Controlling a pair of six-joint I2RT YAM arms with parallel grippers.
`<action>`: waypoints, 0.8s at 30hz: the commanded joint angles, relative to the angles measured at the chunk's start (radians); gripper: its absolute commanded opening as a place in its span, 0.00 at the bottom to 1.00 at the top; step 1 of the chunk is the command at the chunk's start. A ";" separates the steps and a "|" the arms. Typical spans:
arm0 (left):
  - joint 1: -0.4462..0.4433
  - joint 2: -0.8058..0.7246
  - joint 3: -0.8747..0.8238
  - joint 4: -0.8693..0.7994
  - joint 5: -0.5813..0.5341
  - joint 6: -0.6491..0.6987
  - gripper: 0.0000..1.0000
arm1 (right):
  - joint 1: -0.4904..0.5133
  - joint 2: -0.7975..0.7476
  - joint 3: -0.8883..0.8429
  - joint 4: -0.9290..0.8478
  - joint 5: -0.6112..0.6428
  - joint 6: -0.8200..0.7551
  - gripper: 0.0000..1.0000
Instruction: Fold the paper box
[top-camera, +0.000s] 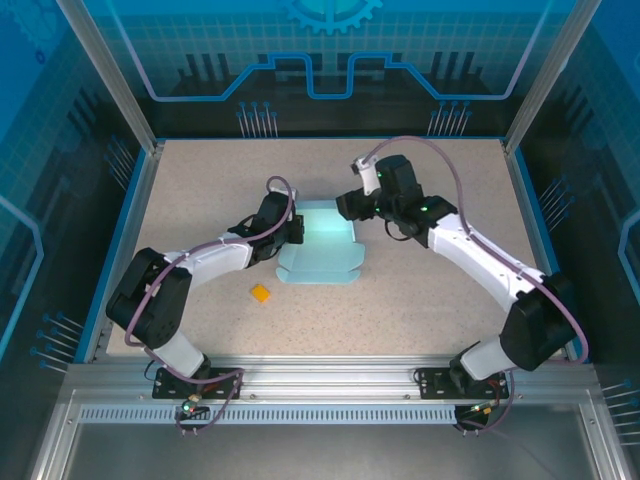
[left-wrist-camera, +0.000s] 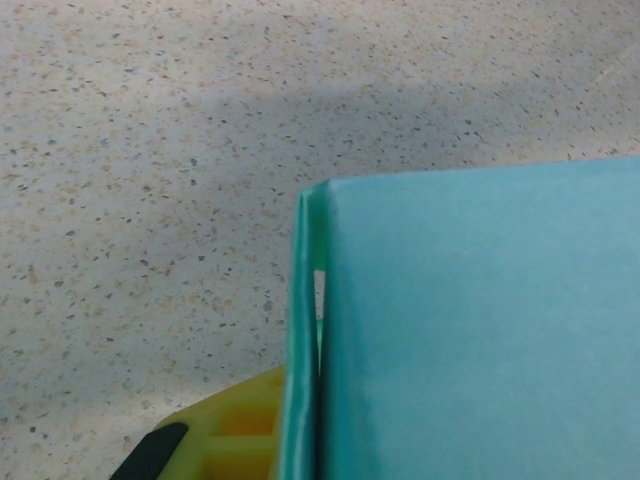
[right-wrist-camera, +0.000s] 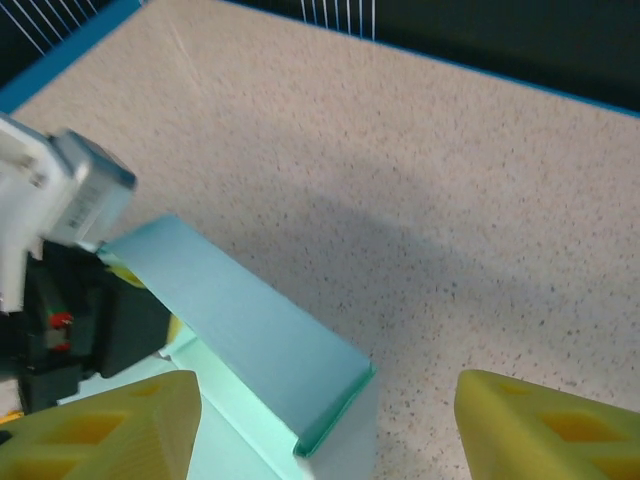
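The pale blue paper box (top-camera: 325, 255) lies partly folded at the table's middle, with flaps spread toward the near side. My left gripper (top-camera: 291, 229) is at its left edge, shut on a raised side wall. In the left wrist view that wall (left-wrist-camera: 303, 330) stands on edge beside one yellow finger (left-wrist-camera: 240, 430), and the other finger is hidden behind the card. My right gripper (top-camera: 349, 206) hovers at the box's far right corner. In the right wrist view its yellow fingers (right-wrist-camera: 110, 430) stand wide apart and open, with the raised far wall (right-wrist-camera: 240, 320) between them, untouched.
A tiny orange square (top-camera: 260, 293) lies on the speckled table (top-camera: 440, 290) near the left of the box. Blue rails and a metal frame edge the table. The left gripper's body (right-wrist-camera: 70, 300) sits close to the right gripper's left finger.
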 joint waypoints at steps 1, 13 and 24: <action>-0.003 0.037 -0.014 0.083 0.075 0.086 0.00 | -0.079 -0.003 -0.014 -0.010 -0.128 -0.027 0.69; -0.118 0.163 -0.043 0.286 0.069 0.243 0.00 | -0.133 0.095 -0.097 -0.048 -0.227 0.047 0.62; -0.137 0.224 -0.051 0.354 0.043 0.252 0.00 | -0.104 0.165 -0.211 0.029 -0.248 0.080 0.56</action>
